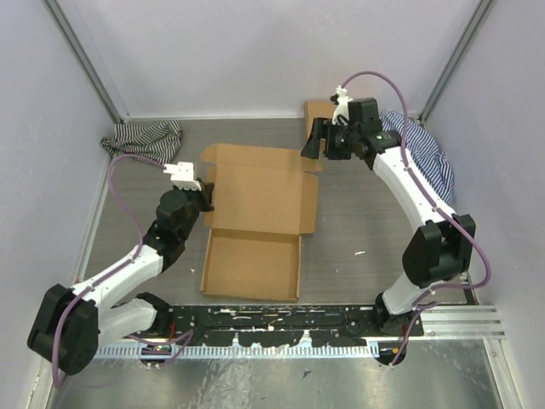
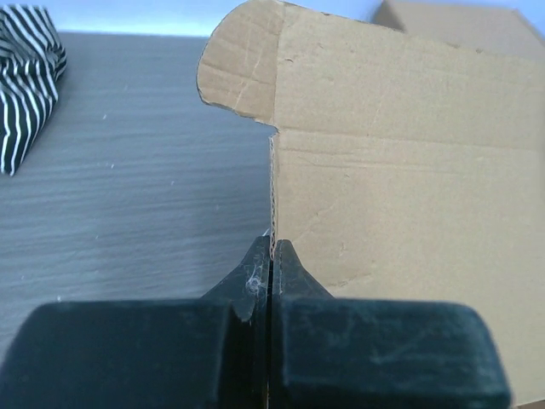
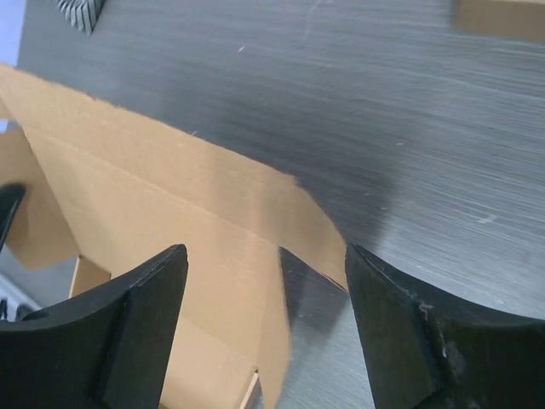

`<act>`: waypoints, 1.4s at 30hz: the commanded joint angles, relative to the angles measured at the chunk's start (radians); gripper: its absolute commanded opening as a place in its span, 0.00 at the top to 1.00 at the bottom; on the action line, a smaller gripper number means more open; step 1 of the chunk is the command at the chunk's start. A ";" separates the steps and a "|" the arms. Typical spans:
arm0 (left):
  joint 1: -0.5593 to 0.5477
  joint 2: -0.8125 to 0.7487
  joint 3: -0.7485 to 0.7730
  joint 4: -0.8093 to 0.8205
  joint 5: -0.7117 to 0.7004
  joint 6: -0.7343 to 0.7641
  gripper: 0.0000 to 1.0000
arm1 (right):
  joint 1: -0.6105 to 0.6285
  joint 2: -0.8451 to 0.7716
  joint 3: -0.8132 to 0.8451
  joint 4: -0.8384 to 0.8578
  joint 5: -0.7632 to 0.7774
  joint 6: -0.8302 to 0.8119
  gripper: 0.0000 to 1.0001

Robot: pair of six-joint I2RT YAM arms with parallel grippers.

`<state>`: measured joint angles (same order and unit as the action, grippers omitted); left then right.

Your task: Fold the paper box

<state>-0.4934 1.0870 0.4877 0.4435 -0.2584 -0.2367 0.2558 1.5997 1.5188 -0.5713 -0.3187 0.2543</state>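
Note:
The paper box (image 1: 260, 204), plain brown cardboard, lies partly folded mid-table with its lid panel spread toward the far edge. My left gripper (image 1: 207, 194) is at the box's left side. In the left wrist view it (image 2: 272, 247) is shut on the thin upright edge of the paper box (image 2: 400, 170). My right gripper (image 1: 313, 141) hovers at the box's far right corner. In the right wrist view it (image 3: 266, 251) stands open, and a raised side flap of the paper box (image 3: 153, 204) sits between its fingers without touching either one.
A smaller ready-made cardboard box (image 1: 319, 111) stands at the back, just behind the right gripper. Striped cloths lie at the back left (image 1: 145, 138) and back right (image 1: 426, 153). Walls close in the table on three sides.

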 commanded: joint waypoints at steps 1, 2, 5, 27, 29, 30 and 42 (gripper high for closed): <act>-0.008 -0.067 -0.020 0.133 0.042 0.017 1.00 | 0.009 0.031 0.073 0.047 -0.210 -0.098 0.20; -0.008 -0.076 -0.021 0.130 0.042 0.017 1.00 | 0.009 0.037 0.077 0.047 -0.201 -0.108 0.20; -0.011 -0.102 -0.024 0.120 0.043 0.018 1.00 | 0.008 0.043 0.085 0.047 -0.180 -0.142 0.21; -0.017 -0.150 -0.041 0.124 0.065 0.021 1.00 | -0.053 0.115 0.115 0.075 -0.253 -0.261 0.23; -0.017 -0.149 -0.040 0.124 0.065 0.020 1.00 | -0.055 0.136 0.121 0.076 -0.315 -0.271 0.23; -0.018 -0.147 -0.041 0.124 0.064 0.020 1.00 | -0.054 0.143 0.124 0.076 -0.335 -0.274 0.24; -0.017 -0.140 -0.034 0.106 0.044 0.018 1.00 | -0.056 0.145 0.114 0.045 -0.468 -0.280 0.66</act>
<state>-0.5068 0.9554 0.4549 0.5106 -0.1967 -0.2276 0.1997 1.7790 1.5955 -0.5415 -0.7128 -0.0166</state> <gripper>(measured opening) 0.013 0.458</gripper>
